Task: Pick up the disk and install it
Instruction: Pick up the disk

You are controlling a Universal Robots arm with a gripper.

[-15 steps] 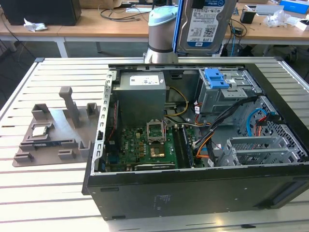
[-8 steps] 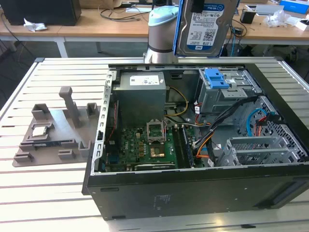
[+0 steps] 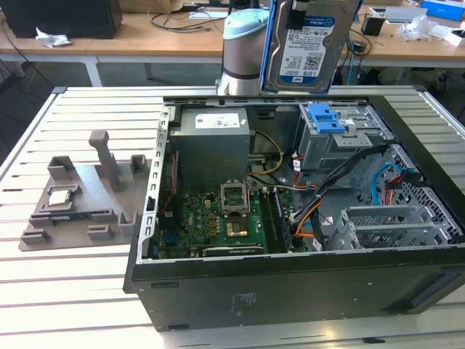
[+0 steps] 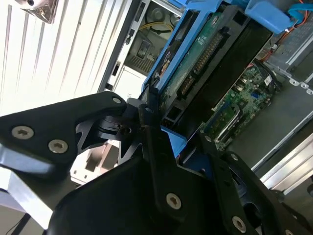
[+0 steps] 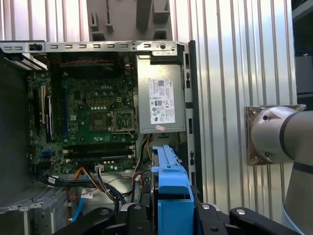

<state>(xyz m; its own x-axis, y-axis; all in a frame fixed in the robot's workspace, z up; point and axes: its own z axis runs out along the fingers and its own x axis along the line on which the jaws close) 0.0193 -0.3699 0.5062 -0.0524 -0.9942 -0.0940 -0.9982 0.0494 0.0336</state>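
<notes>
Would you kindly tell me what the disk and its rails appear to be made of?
The disk: apparently metal, silver-grey with a dull sheen at its edges, under a white-and-blue printed label, probably paper. Its rails: probably plastic, solid blue, matte and moulded-looking.

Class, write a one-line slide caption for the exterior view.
The gripper holds the disk upright above the open computer case.

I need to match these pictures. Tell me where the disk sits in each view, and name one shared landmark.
Exterior view: the disk hangs upright, label toward the camera, above the open case.
Second wrist view: the disk is close up, its green circuit-board side showing between blue rails.
First wrist view: the disk is edge-on, a blue rail toward the camera, over the case.
Shared landmark: the motherboard.
</notes>
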